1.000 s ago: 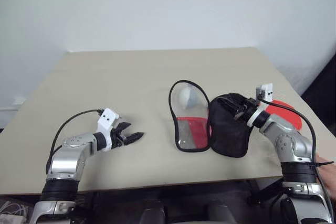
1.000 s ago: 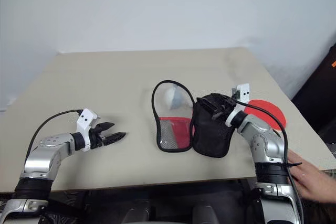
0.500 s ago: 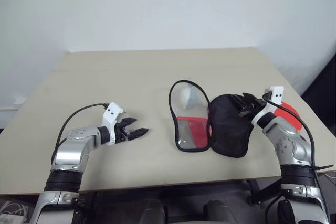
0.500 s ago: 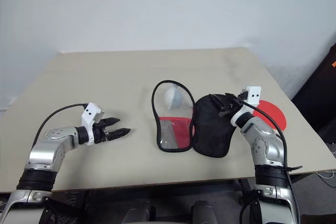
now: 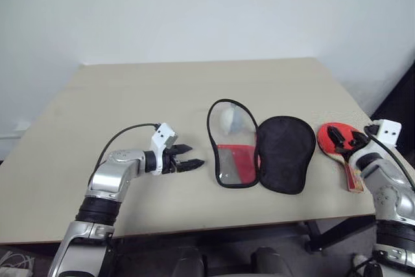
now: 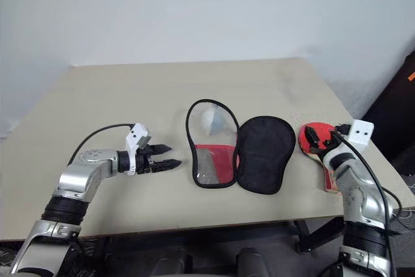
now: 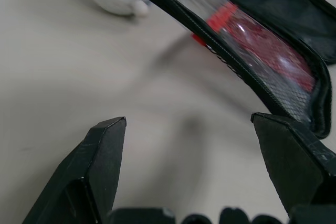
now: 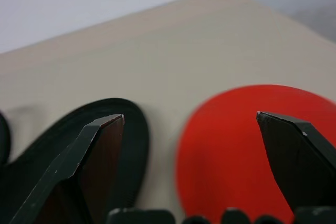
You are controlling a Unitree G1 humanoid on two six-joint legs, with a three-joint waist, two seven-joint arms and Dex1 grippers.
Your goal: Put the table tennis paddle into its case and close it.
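Note:
The case lies unzipped and spread flat at the table's middle, its clear-window half with a red panel [image 5: 233,150] on the left and its black half [image 5: 284,155] on the right. The table tennis paddle [image 5: 322,139] lies red face up just right of the case, with its tan handle [image 5: 354,178] pointing toward the near edge. My right gripper [image 5: 341,137] hovers open over the red face [image 8: 236,140], holding nothing. A short gap left of the case's rim [image 7: 252,45], my left gripper [image 5: 188,159] is open and empty.
A small whitish soft lump [image 5: 228,119] shows through the clear window at the case's far end. The tan table [image 5: 130,95] has bare room to the left and behind. The paddle lies close to the table's right edge.
My right gripper swung right, off the black half of the case, and now hangs over the paddle. The left gripper moved right, closer to the case. A person's hand at the near right is gone.

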